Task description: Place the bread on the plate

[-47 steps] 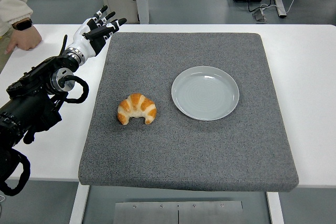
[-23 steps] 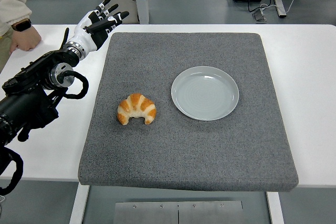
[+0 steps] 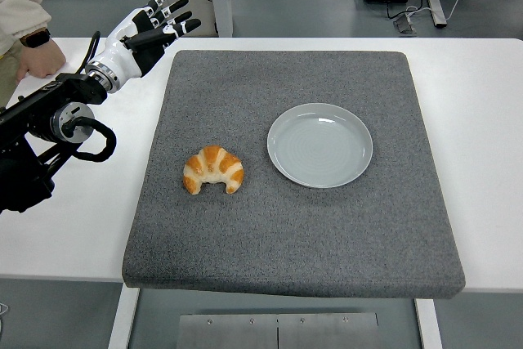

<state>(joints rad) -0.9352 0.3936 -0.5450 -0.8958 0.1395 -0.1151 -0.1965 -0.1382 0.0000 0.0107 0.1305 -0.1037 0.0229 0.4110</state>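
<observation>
The left hand (image 3: 147, 26) hovered with fingers spread over the surface's (image 3: 482, 96) far left corner; the bread (image 3: 213, 169) lay left of the plate (image 3: 319, 145).

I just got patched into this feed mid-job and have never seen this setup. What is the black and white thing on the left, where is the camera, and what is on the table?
The single view comes from a camera high on the robot, looking forward and down over a white table. The black arm entering from the left edge is the robot's left arm; its white and black left hand has five fingers, spread open and holding nothing, up near the far left corner of the mat. No right arm is visible.

A grey mat covers most of the table. On it lie a croissant, the bread for this job, and to its right an empty pale plate, close but not touching. Nothing is held yet.

At the top left, a person's hand with a wristwatch rests on the table.
</observation>
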